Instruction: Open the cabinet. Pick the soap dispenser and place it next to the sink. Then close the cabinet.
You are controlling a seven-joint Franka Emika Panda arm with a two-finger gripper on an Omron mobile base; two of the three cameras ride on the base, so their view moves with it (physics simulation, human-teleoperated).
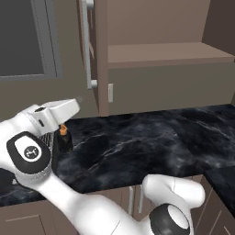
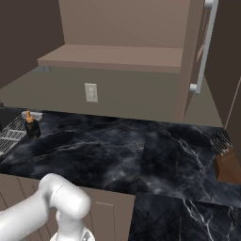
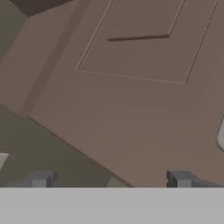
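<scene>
Gripper [image 3: 109, 180] spread empty facing cabinet [image 3: 140, 100] door panel; soap dispenser [image 2: 31, 124] stands on counter [image 2: 122, 150] beside sink [image 2: 12, 134].

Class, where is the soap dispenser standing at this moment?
The soap dispenser stands upright on the black marble counter, at the far left of the right base view, right beside the sink.

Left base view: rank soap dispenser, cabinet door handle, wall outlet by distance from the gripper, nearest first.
From the gripper:
1. cabinet door handle, just above and right of the gripper tip.
2. wall outlet, farther right, on the backsplash.
3. soap dispenser, below on the counter by the sink.
Outlet and dispenser are too close to call.
</scene>
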